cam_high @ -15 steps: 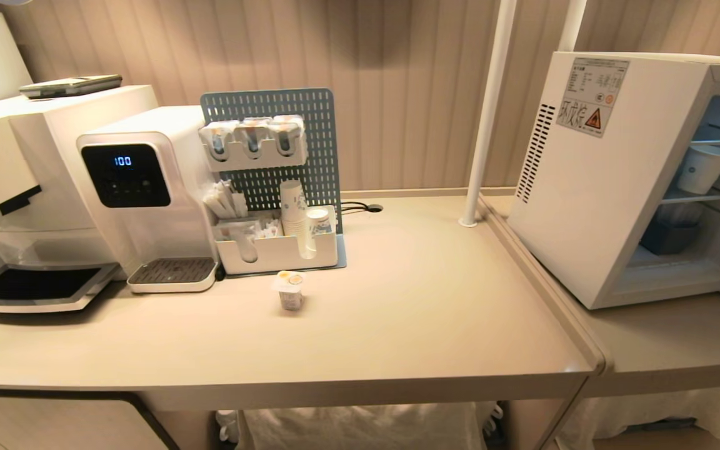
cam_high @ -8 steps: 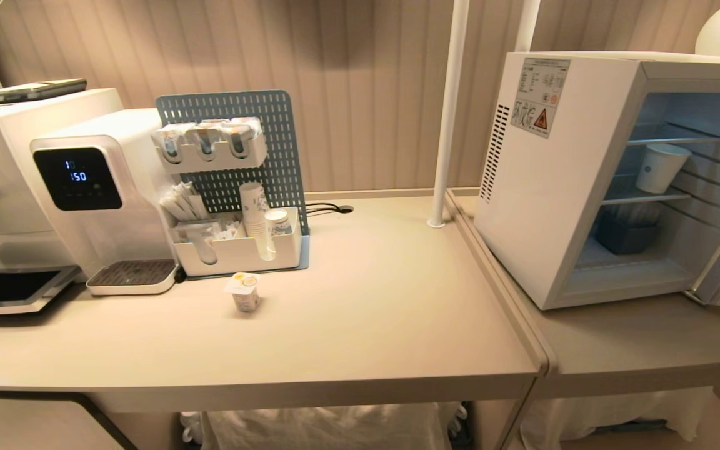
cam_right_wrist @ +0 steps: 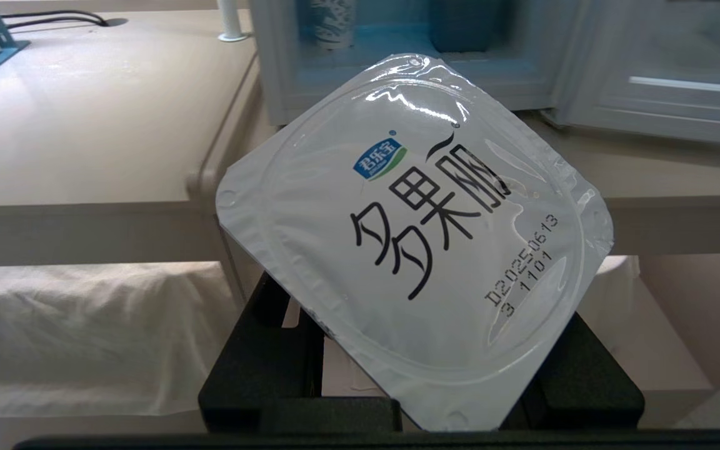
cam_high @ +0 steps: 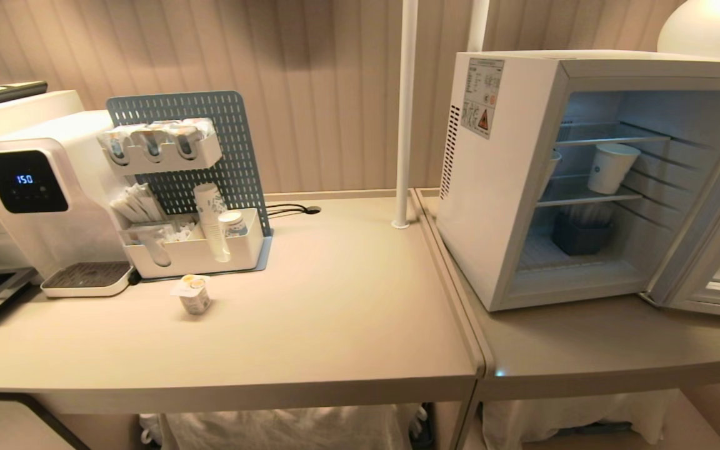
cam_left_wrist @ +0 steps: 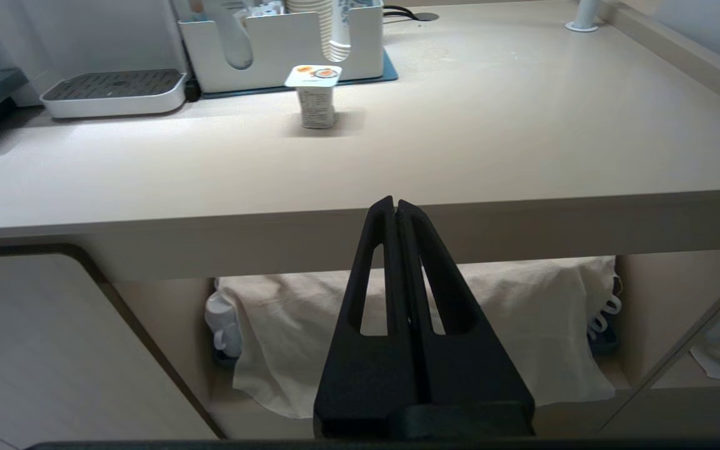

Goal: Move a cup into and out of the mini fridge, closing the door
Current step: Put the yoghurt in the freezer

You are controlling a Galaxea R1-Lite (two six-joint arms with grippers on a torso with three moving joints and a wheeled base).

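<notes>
Fridge work looks about half done to me: the mini fridge [cam_high: 510, 187] stands with the door [cam_high: 719, 262] swung wide at its right, a paper cup [cam_high: 610, 167] on its lower wire shelf. My right gripper [cam_right_wrist: 422, 375], low before the counter edge, grips a sealed yogurt cup [cam_right_wrist: 416, 237], not yet inside or set down. The left gripper [cam_left_wrist: 395, 206] hangs clenched and empty below the counter [cam_left_wrist: 522, 125].

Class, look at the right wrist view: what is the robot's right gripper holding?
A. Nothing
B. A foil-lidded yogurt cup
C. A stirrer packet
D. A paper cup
B: the right gripper is clamped on a yogurt cup whose sealed foil lid faces the camera.
</notes>
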